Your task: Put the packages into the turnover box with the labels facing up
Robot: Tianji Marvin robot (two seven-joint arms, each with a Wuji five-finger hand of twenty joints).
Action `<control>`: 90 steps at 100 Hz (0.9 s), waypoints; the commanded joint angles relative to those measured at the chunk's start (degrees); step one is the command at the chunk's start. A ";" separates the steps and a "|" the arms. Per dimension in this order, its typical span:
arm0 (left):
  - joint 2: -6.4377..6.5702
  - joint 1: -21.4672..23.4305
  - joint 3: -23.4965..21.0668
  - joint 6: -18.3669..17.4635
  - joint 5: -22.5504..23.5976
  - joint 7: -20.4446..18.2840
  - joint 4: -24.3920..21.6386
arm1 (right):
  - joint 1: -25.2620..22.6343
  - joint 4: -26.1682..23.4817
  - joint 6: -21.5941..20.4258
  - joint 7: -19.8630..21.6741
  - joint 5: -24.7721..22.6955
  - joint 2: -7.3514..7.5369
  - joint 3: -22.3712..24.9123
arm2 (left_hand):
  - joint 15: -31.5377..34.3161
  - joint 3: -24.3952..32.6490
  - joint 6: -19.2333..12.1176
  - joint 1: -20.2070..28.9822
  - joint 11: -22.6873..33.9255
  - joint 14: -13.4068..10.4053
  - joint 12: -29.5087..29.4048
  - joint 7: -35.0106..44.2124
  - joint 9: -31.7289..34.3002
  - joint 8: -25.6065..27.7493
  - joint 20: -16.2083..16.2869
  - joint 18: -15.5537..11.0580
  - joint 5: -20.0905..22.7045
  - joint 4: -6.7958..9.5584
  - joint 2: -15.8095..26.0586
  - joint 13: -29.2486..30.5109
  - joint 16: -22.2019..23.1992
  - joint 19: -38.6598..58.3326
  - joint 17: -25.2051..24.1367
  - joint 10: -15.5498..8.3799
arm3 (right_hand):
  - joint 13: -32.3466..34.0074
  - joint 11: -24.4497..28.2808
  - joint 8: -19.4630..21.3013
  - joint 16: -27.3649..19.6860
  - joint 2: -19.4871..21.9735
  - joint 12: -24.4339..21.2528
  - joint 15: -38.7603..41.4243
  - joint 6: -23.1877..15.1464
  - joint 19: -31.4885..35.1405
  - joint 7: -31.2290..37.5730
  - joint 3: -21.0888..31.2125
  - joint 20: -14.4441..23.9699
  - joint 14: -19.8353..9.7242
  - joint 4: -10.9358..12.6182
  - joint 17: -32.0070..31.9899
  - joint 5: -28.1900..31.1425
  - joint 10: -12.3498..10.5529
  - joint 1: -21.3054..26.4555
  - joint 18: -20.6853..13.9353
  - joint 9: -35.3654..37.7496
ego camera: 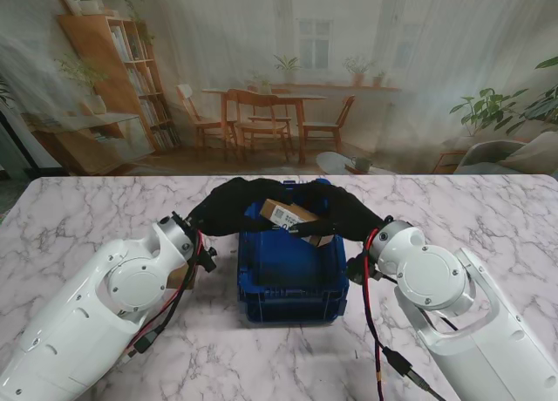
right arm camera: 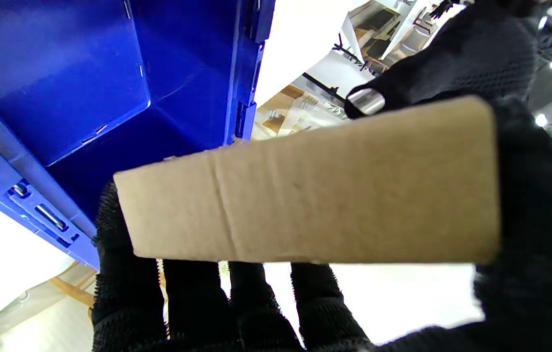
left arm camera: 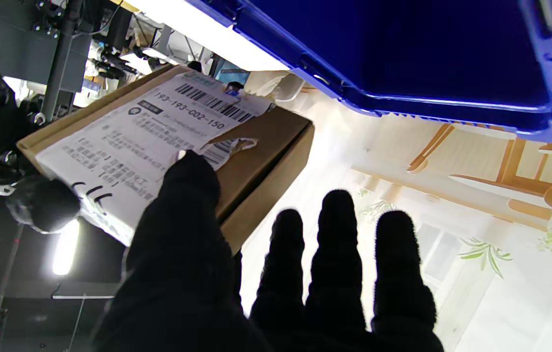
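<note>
A: Why is the package point(ego camera: 294, 219) kept in the air and not on the counter point(ego camera: 87, 209)?

B: I think it is on its way into the turnover box point(ego camera: 292, 275). It hangs over the far part of the box, tilted, with the white label point(ego camera: 283, 214) turned upward, as the task wants. In the left wrist view the barcode and printed text are easy to see on the top face.

A: Which robot hand carries it?

B: Both touch it. The right robot hand point(ego camera: 349, 216) is closed on the package: in its wrist view the fingers point(right arm camera: 192, 303) are under the plain cardboard side and the thumb passes over the upper edge. The left robot hand point(ego camera: 228, 207) has its thumb point(left arm camera: 183, 215) resting on the label and a finger behind the package; its other fingers are spread and hold nothing, so I judge that it steadies the package.

A: So the package lies between the two hands?

B: Yes, between them, above the open box and not yet inside. Something brown lies on the counter beside the left arm; I cannot say what.
</note>
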 commanded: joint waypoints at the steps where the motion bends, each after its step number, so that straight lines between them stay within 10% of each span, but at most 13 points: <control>1: -0.30 0.33 0.68 0.32 -2.61 -1.56 -0.32 | 0.04 0.70 1.09 -0.59 1.26 -0.32 0.33 | 3.76 2.36 -4.24 3.45 3.16 0.17 10.07 11.90 4.62 0.65 2.49 0.74 8.35 0.75 3.31 3.87 4.15 3.81 1.23 -1.91 | -0.35 -1.55 1.57 -0.58 7.72 -0.44 4.45 -2.19 7.12 -1.37 3.16 2.68 -4.42 1.62 -0.50 -0.96 -1.33 1.35 -0.77 0.03; 15: -0.59 0.44 1.22 1.30 -5.67 -1.88 -0.38 | -0.09 0.89 1.51 -1.31 2.38 -0.59 0.33 | 9.28 2.98 -1.05 4.52 1.06 0.68 22.33 14.26 16.97 -1.53 3.35 1.05 9.38 1.22 2.53 10.63 8.96 8.30 4.24 -3.33 | -2.74 -2.38 2.43 -2.09 9.95 -0.73 0.77 -2.86 3.74 -2.34 -0.94 1.60 -4.19 1.43 -3.95 -2.14 -2.05 -0.90 2.85 -0.51; 57: -1.02 -0.08 1.92 4.12 -8.87 -2.23 -0.11 | -2.59 0.98 -3.12 -4.12 2.35 -1.09 2.24 | 12.52 3.93 1.01 4.83 2.16 1.45 21.34 15.87 22.75 -2.19 3.08 0.76 10.69 2.08 1.28 15.53 10.04 10.93 7.13 -2.63 | -9.25 -5.63 4.78 -5.29 14.03 -1.97 -9.75 -5.03 -7.69 -5.16 -7.22 3.06 -6.34 0.51 -16.74 -3.93 -4.94 -6.29 0.30 -1.73; 90: -0.96 0.20 0.93 5.20 -9.33 -2.74 -0.63 | -10.37 -0.96 -17.15 -11.25 -5.13 -1.58 9.28 | 11.94 4.30 0.75 4.57 1.99 1.41 21.02 16.21 21.95 -2.43 2.26 0.87 10.31 2.19 1.32 14.65 9.41 10.35 5.75 -1.86 | -9.22 -6.09 5.66 -6.58 12.95 -2.15 -12.62 -4.98 -10.29 -5.93 -8.71 3.83 -7.04 0.57 -16.87 -4.96 -5.45 -6.09 -0.92 -2.57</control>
